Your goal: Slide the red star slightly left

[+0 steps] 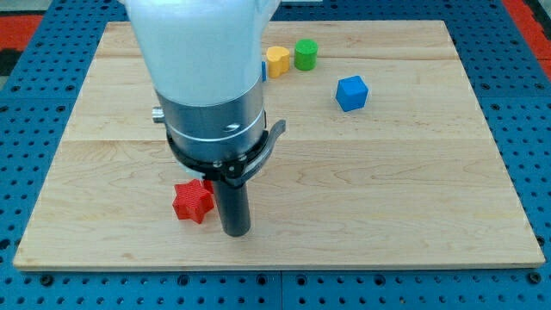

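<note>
The wooden board point(413, 198) holds at least six blocks: one red star point(192, 201) just left of my tip point(236, 232), another red block partly hidden behind the rod, one yellow block point(277, 60), one green cylinder point(306, 54), one blue cube point(351, 93), another blue block partly hidden by the arm. There are no fingers, only the rod.

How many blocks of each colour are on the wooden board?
Red: 2, the red star, just to the view's left of my tip, and another partly hidden behind the rod
Yellow: 1, the yellow block
Green: 1, the green block
Blue: 2, the blue cube and another partly hidden by the arm
Total: 6 that show; the arm may hide more.
</note>
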